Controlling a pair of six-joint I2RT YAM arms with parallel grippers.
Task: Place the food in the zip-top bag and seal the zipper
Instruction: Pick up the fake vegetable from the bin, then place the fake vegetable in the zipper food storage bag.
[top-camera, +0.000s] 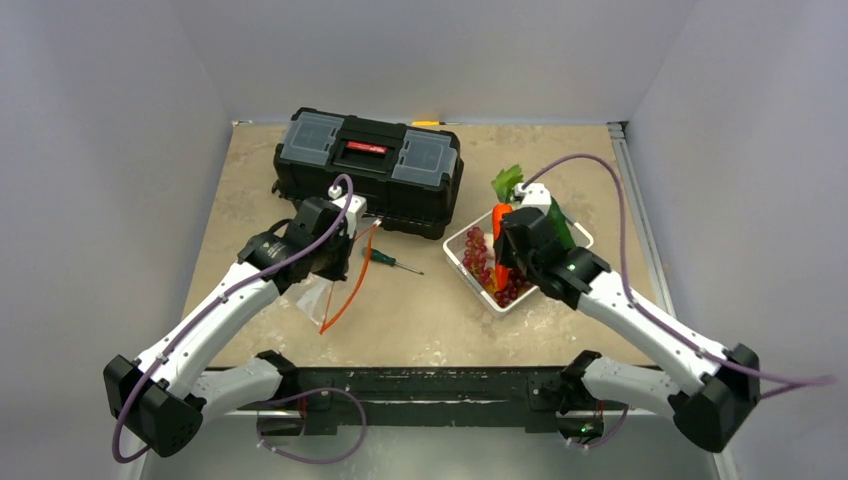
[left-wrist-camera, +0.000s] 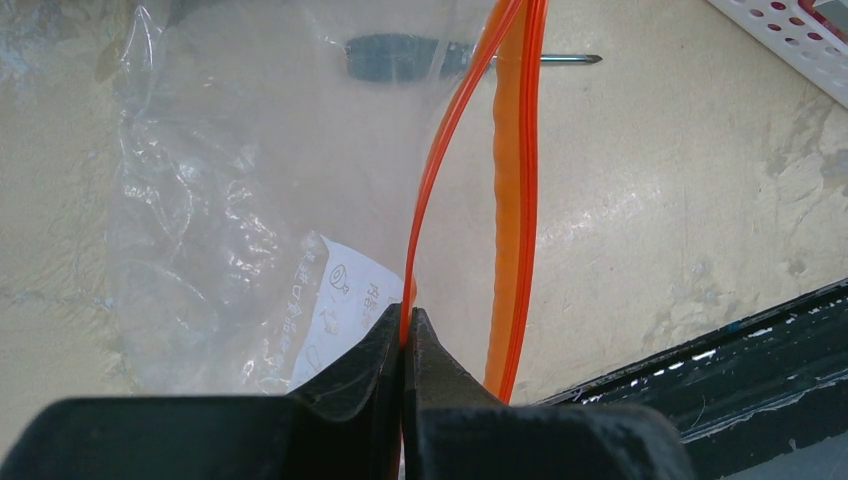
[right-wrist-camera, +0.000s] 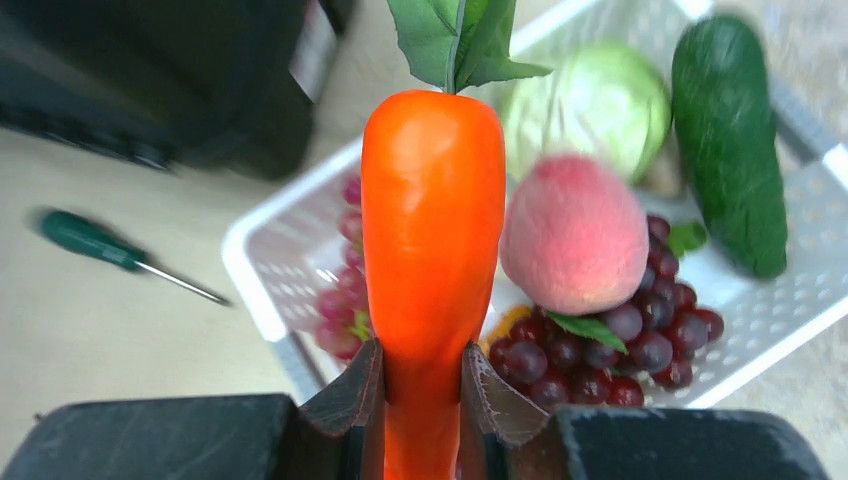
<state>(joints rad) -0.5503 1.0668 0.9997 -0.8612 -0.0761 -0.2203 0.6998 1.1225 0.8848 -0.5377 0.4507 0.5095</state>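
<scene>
My left gripper (left-wrist-camera: 409, 318) is shut on one lip of the orange-red zipper (left-wrist-camera: 432, 170) of the clear zip-top bag (left-wrist-camera: 210, 210); the other lip (left-wrist-camera: 515, 200) hangs apart, so the mouth is open. The bag (top-camera: 325, 295) is held up left of centre on the table. My right gripper (right-wrist-camera: 421, 362) is shut on the middle of the orange carrot (right-wrist-camera: 432, 220), lifted above the white basket (right-wrist-camera: 275, 260). In the basket lie a pink peach (right-wrist-camera: 573, 233), pale green cabbage (right-wrist-camera: 590, 105), dark green cucumber (right-wrist-camera: 728, 140) and purple-red grapes (right-wrist-camera: 640, 340). The carrot (top-camera: 500, 222) also shows in the top view.
A black toolbox (top-camera: 370, 165) stands at the back, close behind my left gripper (top-camera: 352, 222). A green-handled screwdriver (top-camera: 388, 260) lies between the bag and the basket (top-camera: 470, 270). The table's dark front rail (left-wrist-camera: 720, 370) is near the bag.
</scene>
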